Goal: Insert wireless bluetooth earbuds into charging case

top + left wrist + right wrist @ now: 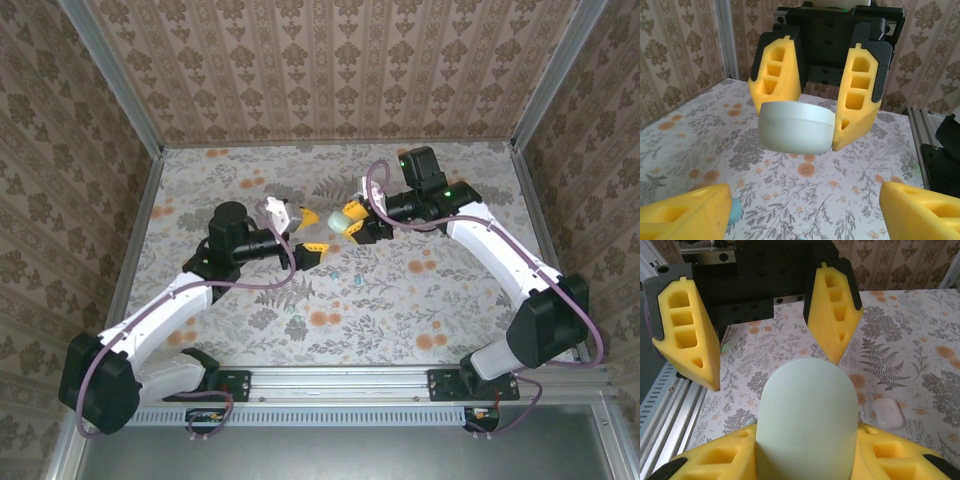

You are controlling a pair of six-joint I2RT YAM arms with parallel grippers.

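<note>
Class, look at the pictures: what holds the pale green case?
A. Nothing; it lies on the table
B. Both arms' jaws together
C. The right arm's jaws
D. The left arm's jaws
C: the right gripper has its jaws closed on either side of the pale green case, lifted off the table, while the left gripper faces it with jaws wide open.

At mid-table the left gripper and the right gripper face each other, tips near. A case sits between the right gripper's fingers, above the table. A second case lies on the table nearby.
</note>
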